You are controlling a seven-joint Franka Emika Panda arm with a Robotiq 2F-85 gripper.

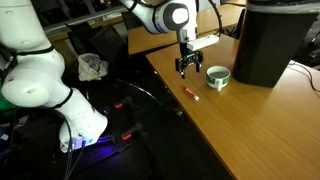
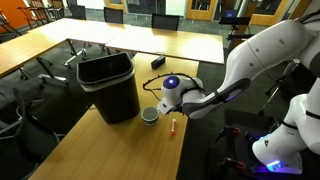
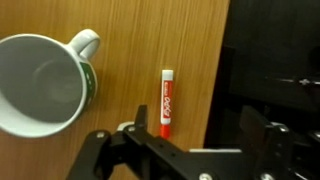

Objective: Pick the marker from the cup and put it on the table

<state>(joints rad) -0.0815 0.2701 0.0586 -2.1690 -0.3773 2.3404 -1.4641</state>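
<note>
The reddish-orange marker (image 3: 167, 102) with a pale end lies flat on the wood-grain table (image 3: 130, 50), close to its dark edge. It also shows in both exterior views (image 1: 190, 93) (image 2: 173, 126). The pale green-white cup (image 3: 40, 85) stands upright beside it with a dark, empty inside, and shows in both exterior views (image 1: 217, 76) (image 2: 149, 116). My gripper (image 3: 200, 125) is open and empty, hovering above the table near the marker and the table edge. It appears in both exterior views (image 1: 186, 68) (image 2: 165, 102), a little above the marker and not touching it.
A big black rectangular bin (image 1: 270, 40) (image 2: 110, 85) stands on the table just beside the cup. The table edge (image 3: 215, 80) drops off right beside the marker to a dark floor with cables. Bare desktop (image 1: 250, 130) lies in front of the cup.
</note>
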